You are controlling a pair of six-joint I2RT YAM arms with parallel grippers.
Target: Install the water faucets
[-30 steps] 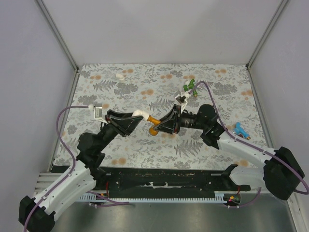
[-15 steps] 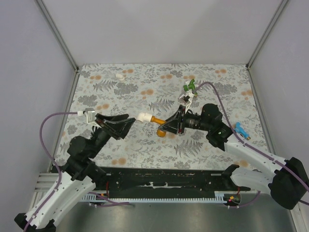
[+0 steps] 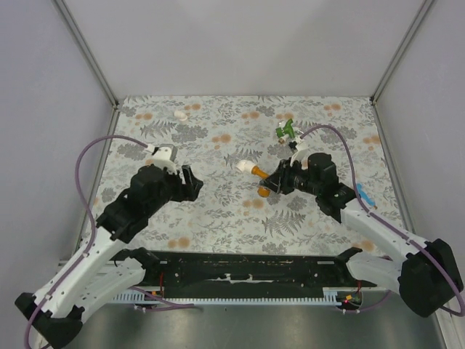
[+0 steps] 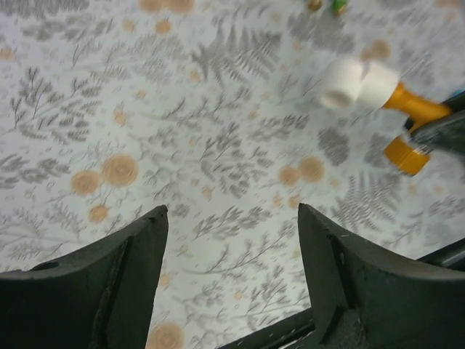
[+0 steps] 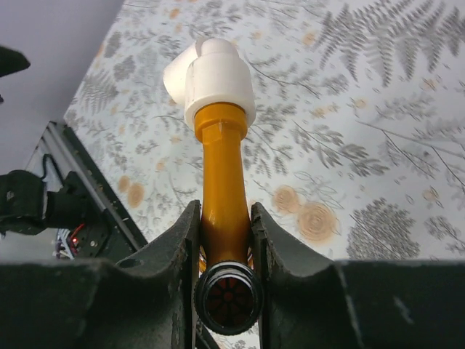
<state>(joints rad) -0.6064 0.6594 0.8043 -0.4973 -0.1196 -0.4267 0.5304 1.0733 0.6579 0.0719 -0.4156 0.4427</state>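
Orange faucet (image 5: 220,167), white elbow fitting (image 5: 211,76) seated on its tip, clamped in right gripper (image 5: 222,218) at scene centre. Left gripper (image 4: 231,214) wide, empty, well apart. Green faucet (image 3: 286,131) (far side), blue faucet (image 3: 361,193) (right) and spare white fitting (image 3: 180,114) (far left) appear unassembled.

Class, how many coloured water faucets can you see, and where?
3. Orange faucet, in the right gripper; green faucet, on the table beyond it; blue faucet, beside the right arm, partly covered. Others may be hidden.
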